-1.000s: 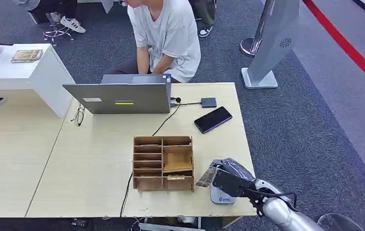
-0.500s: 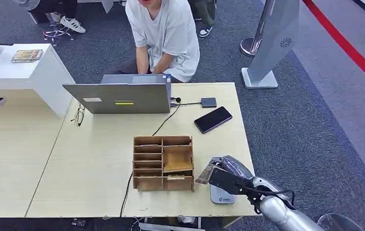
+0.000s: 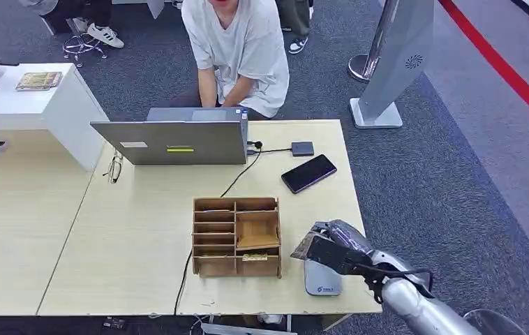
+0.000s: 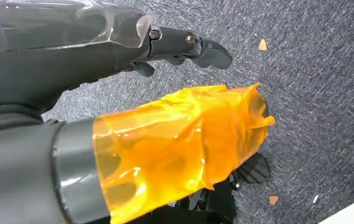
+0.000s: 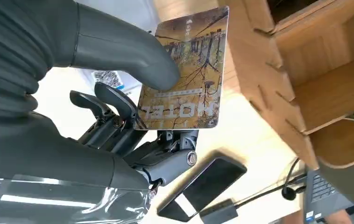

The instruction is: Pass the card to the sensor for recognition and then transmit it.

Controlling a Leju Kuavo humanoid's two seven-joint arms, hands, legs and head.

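My right hand (image 3: 335, 250) hovers near the table's front right corner and pinches a hotel card (image 3: 303, 246). In the right wrist view the card (image 5: 187, 77) shows a tree picture and the word HOTEL, held between the thumb (image 5: 119, 46) and the dark fingers (image 5: 119, 116). Directly under the hand lies the sensor (image 3: 322, 280), a flat grey-white pad; its white face with a printed code (image 5: 107, 78) appears behind the thumb. The card hangs above the sensor's far left edge. My left hand (image 4: 184, 44) hangs over grey carpet and holds nothing, fingers stretched out.
A wooden desk organizer (image 3: 236, 236) stands just left of the card, its wall (image 5: 268, 79) close to the card's edge. A black phone (image 3: 308, 172), a small grey hub (image 3: 302, 148) and a laptop (image 3: 178, 142) lie farther back. A person (image 3: 235, 52) sits behind the laptop.
My right hand has shifted a little to the right and away from me with the card, which now sits slightly higher in the picture. The person has leaned slightly.
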